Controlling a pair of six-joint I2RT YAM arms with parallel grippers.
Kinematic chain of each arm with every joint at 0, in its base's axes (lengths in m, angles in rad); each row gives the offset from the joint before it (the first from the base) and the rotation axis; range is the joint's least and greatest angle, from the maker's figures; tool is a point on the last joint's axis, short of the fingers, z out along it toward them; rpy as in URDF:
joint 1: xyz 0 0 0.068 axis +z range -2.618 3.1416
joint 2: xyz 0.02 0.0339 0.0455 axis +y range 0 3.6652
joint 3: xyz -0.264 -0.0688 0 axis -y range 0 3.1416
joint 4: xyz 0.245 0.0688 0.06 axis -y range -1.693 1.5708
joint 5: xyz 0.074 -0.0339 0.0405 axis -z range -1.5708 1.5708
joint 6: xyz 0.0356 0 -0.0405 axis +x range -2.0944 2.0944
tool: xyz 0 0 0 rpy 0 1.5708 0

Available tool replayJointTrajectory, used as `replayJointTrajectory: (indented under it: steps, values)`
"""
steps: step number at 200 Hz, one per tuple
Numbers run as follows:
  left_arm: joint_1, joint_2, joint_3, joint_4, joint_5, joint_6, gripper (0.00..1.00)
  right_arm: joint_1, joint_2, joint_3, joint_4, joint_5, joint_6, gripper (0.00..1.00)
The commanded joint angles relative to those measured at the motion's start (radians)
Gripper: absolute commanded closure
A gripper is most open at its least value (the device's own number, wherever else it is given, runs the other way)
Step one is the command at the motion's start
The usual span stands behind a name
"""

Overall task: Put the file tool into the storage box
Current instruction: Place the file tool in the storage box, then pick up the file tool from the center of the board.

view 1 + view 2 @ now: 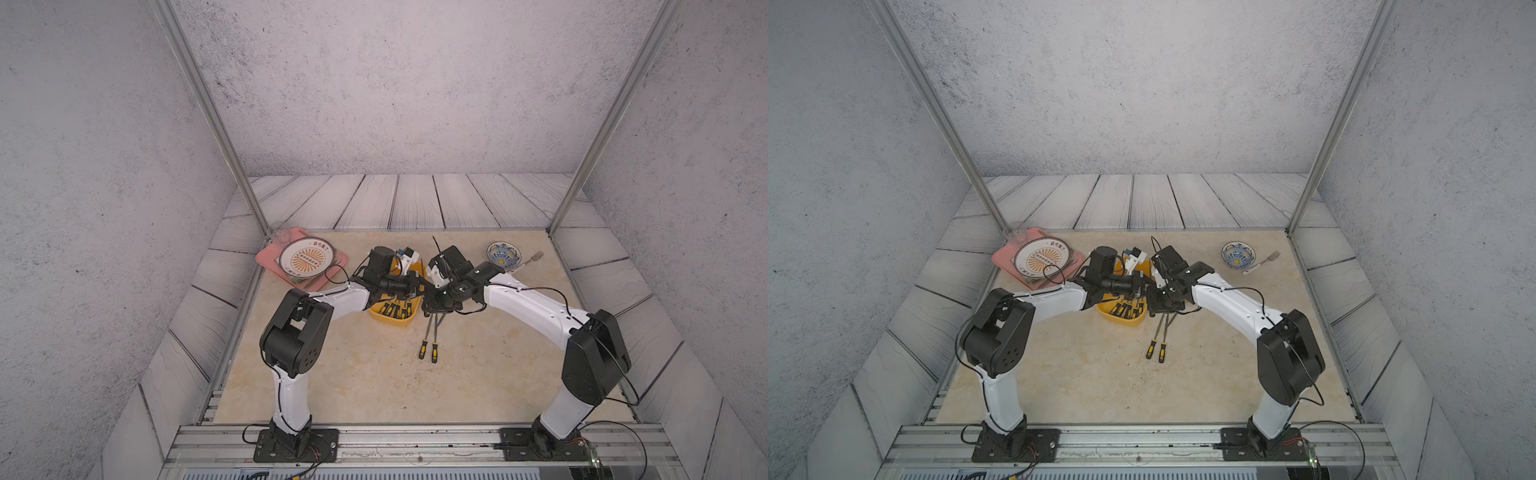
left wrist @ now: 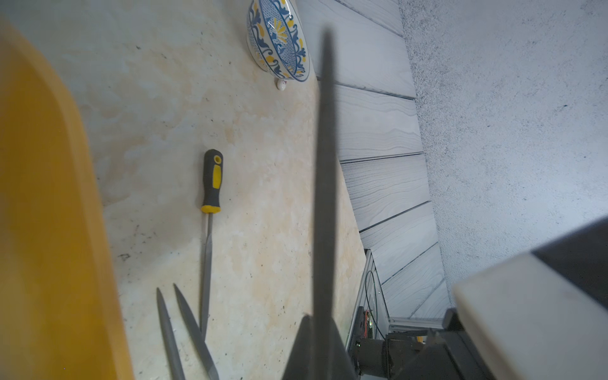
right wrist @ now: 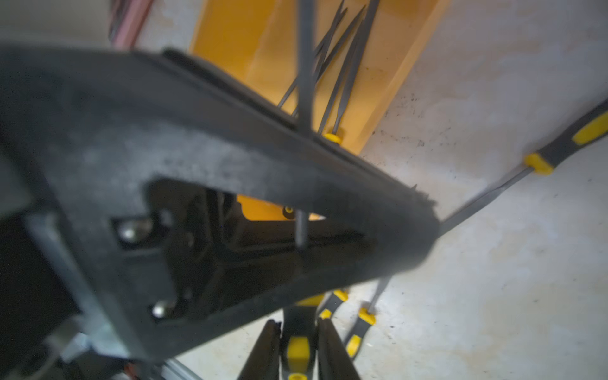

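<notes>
Both arms meet above the right end of the yellow storage box [image 1: 392, 319] [image 1: 1121, 321], which holds several black-and-yellow files [image 1: 395, 309]. One file tool hangs between the grippers. My right gripper [image 3: 298, 324] is opening around its handle [image 3: 297, 350]. My left gripper [image 2: 320, 320] is shut on its grey blade [image 2: 324, 197], which sticks out past the jaws. In a top view the left gripper [image 1: 419, 286] sits just left of the right gripper [image 1: 431, 306]. Two more files [image 1: 428, 345] lie on the table right of the box. A third one [image 2: 210, 184] shows in the left wrist view.
A pink tray [image 1: 270, 259] with a round plate [image 1: 306, 258] sits at the back left. At the back right are a blue patterned bowl [image 1: 503, 254] and a fork [image 1: 534, 258]. Metal frame posts stand at the table's back corners.
</notes>
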Motion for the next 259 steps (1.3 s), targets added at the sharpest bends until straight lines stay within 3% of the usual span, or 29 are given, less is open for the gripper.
replayJointTrajectory:
  steps: [1, 29, 59, 77, 86, 108, 125, 259]
  values:
    - [0.056, -0.024, -0.024, -0.058, -0.070, 0.045, 1.00, -0.012, -0.038, 0.011, 0.007, 0.041, 0.011, 0.67]
    - [0.114, -0.054, -0.030, -0.189, -0.194, 0.133, 1.00, -0.011, -0.064, -0.050, 0.036, 0.035, 0.025, 0.66]
    - [0.098, -0.024, 0.031, -0.429, -0.397, 0.317, 1.00, -0.011, -0.083, -0.114, 0.061, 0.021, 0.040, 0.66]
    - [0.084, 0.013, 0.060, -0.478, -0.428, 0.338, 0.98, -0.012, -0.094, -0.152, 0.083, 0.017, 0.052, 0.66]
    - [0.076, 0.025, 0.072, -0.495, -0.434, 0.340, 0.91, -0.012, -0.096, -0.165, 0.087, 0.017, 0.058, 0.66]
    - [0.057, 0.032, 0.086, -0.505, -0.433, 0.345, 0.61, -0.011, -0.086, -0.181, 0.079, 0.012, 0.065, 0.66]
    - [0.050, 0.024, 0.087, -0.503, -0.428, 0.343, 0.53, -0.012, -0.063, -0.188, 0.057, 0.008, 0.066, 0.64]
    - [0.046, -0.013, 0.081, -0.496, -0.416, 0.328, 0.51, 0.060, 0.105, -0.264, -0.011, 0.030, 0.055, 0.64]
